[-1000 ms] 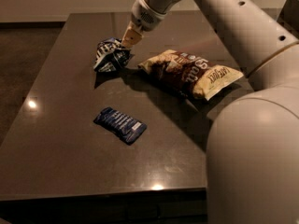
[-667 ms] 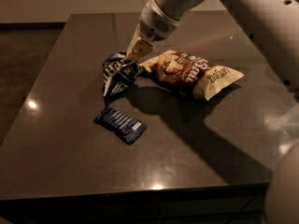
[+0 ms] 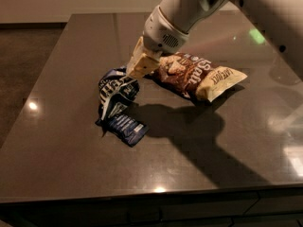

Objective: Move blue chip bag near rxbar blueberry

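Note:
The blue chip bag (image 3: 115, 91) is puffy, crinkled and dark blue with white lettering. It hangs low over the dark table, left of centre. My gripper (image 3: 134, 74) is opening at the bag's upper right edge, and the cream fingers (image 3: 142, 63) come down from the white arm above. The rxbar blueberry (image 3: 126, 127) is a flat dark blue wrapper with pale text lines, lying just below the bag. The bag's lower end reaches or overlaps the bar's upper left end.
A larger brown-and-cream chip bag (image 3: 199, 74) lies right of the gripper, just behind the arm. The dark table (image 3: 213, 155) has its left edge near the bag's side and its front edge at the bottom. The arm's shadow falls across the middle.
My gripper has carried the blue chip bag from the far left of the table toward me, and the bag is now right beside the rxbar.

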